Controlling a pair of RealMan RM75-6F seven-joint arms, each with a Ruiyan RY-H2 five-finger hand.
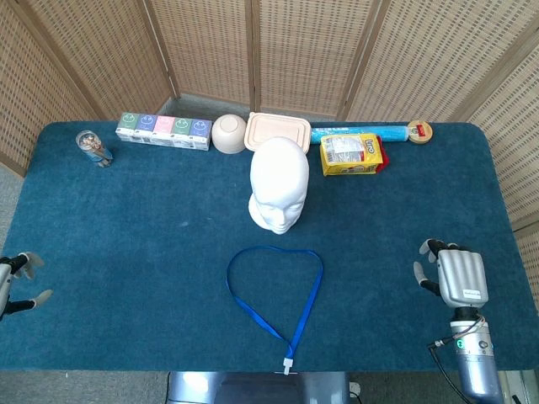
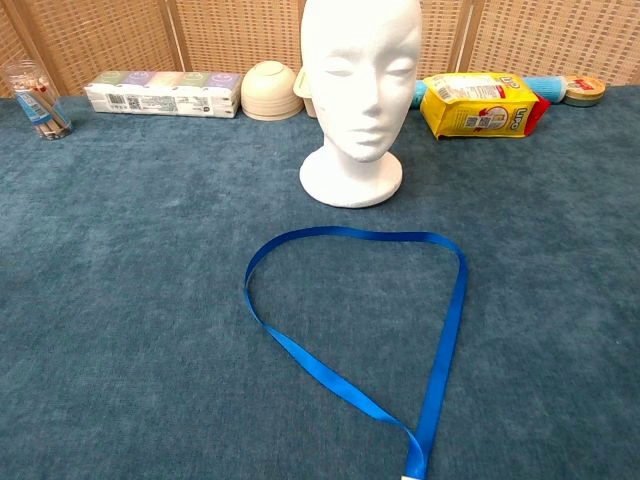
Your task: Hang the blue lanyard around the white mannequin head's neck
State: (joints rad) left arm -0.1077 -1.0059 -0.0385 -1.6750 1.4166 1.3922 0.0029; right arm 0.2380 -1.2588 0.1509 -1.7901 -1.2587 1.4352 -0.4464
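The white mannequin head stands upright in the middle of the blue table, facing me. In front of it the blue lanyard lies flat in an open loop, its white clip at the table's near edge. My left hand shows at the far left edge, fingers apart, holding nothing. Near the right front corner my right hand is open and empty. Both hands are well away from the lanyard. Neither hand appears in the chest view.
Along the back edge sit a clear cup, a row of small cartons, a cream bowl, a beige lidded box, a yellow snack bag, a blue roll and a round wooden lid. Wicker screens stand behind.
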